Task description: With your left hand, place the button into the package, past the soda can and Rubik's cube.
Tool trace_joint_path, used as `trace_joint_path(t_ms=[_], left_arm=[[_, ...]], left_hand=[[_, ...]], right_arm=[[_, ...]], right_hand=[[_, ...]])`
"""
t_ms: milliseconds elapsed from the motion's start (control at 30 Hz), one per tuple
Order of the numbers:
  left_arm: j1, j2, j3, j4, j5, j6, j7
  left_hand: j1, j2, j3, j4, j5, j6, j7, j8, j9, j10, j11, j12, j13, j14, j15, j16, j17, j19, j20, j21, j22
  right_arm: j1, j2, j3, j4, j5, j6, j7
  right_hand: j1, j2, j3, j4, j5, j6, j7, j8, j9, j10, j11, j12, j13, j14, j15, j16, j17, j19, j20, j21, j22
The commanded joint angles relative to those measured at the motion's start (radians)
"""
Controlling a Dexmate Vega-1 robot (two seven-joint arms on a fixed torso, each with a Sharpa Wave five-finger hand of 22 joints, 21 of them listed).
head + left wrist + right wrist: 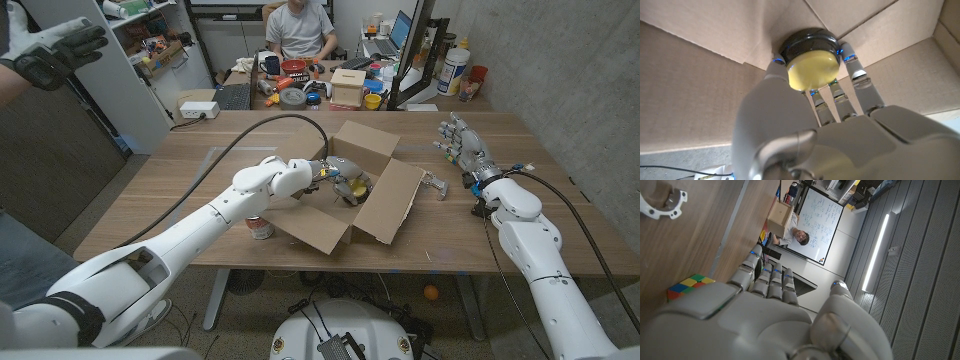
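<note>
Inside the package, our left robot hand grips the button — floor just beneath, we judge.

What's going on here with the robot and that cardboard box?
The left robot hand is reaching into the open cardboard box on the wooden table, holding a yellow button with a black base down inside it. A soda can stands beside the box under that arm. The right robot hand waits open off to the side, holding nothing, with a Rubik's cube near it.
</note>
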Motion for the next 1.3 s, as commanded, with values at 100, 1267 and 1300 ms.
trace_joint_path(t_ms=[100, 1267, 1300], left_arm=[[-0.003, 0.004, 0.015, -0.052, 0.046, 0.075, -0.101], [0.050, 0.051, -0.065, -0.258, 0.077, 0.163, -0.129], [0.053, 0.055, -0.072, -0.266, 0.076, 0.166, -0.128]], left_hand=[[-0.091, -0.052, -0.050, 0.030, 0.048, -0.154, -0.003, -0.070, 0.006, -0.155, 0.023, 0.000, -0.025, -0.120, 0.050, 0.002, -0.026, -0.109, 0.039, 0.001, 0.005], [-0.161, -0.075, -0.093, 0.063, 0.084, -0.183, 0.009, -0.074, 0.013, -0.164, 0.057, 0.023, -0.036, -0.112, 0.061, 0.019, -0.036, -0.117, 0.038, 0.011, 0.008], [-0.161, -0.074, -0.094, 0.063, 0.086, -0.178, 0.009, -0.072, 0.013, -0.159, 0.057, 0.025, -0.037, -0.109, 0.059, 0.020, -0.036, -0.117, 0.038, 0.011, 0.008]], right_arm=[[-0.012, 0.003, 0.005, -0.002, 0.003, 0.008, 0.003], [-0.003, 0.006, -0.007, 0.007, -0.002, 0.008, 0.001], [-0.002, 0.006, -0.007, 0.005, -0.003, 0.008, 0.000]], right_hand=[[0.004, 0.005, -0.001, 0.000, 0.004, 0.013, 0.000, 0.003, 0.005, 0.008, -0.003, -0.001, 0.004, 0.012, 0.001, 0.008, 0.002, 0.010, -0.002, 0.007, 0.001], [0.003, 0.006, -0.003, -0.001, 0.003, 0.012, -0.007, 0.002, 0.005, 0.011, -0.005, 0.000, 0.004, 0.014, 0.001, 0.006, 0.002, 0.012, 0.011, 0.002, 0.002], [0.003, 0.006, -0.003, -0.002, 0.003, 0.012, -0.007, 0.002, 0.005, 0.011, -0.005, 0.000, 0.004, 0.013, 0.002, 0.006, 0.002, 0.012, 0.011, 0.002, 0.002]])
